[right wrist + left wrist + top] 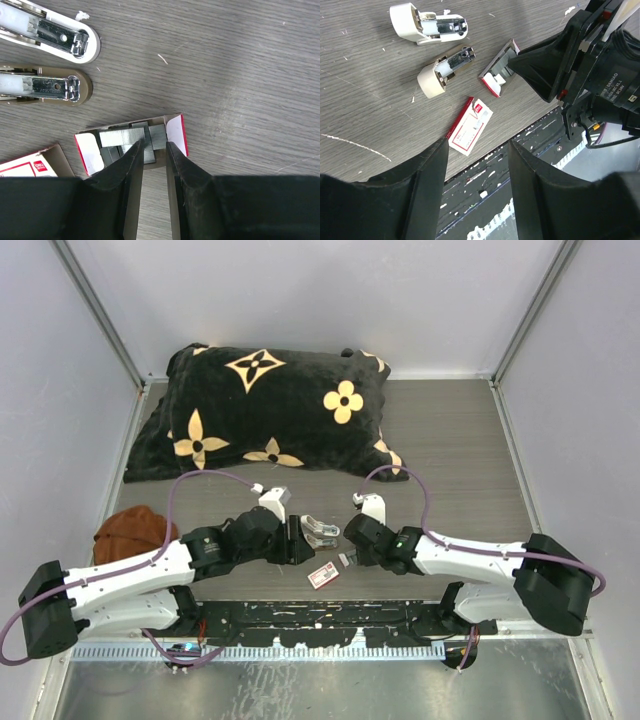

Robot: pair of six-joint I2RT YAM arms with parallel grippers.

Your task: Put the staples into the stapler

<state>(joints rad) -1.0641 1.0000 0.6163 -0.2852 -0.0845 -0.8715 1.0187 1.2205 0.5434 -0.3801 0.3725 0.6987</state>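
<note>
**Right hand at the staples — left hand hangs open**

The right hand reaches into the slide-out tray, its fingers nearly together but not yet closed on a strip of staples at the tray's middle. Seen from the top camera, the tray lies on the counter at 2 o'clock from the red-and-white box. The stapler lies sprung open at the box's 12 o'clock. The left hand hovers beside the stapler, fingers apart, holding nothing — the pillow lies well beyond, at 12 o'clock.

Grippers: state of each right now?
Left gripper: open, holding nothing.
Right gripper: partly open at the staples, holding nothing yet.
</note>
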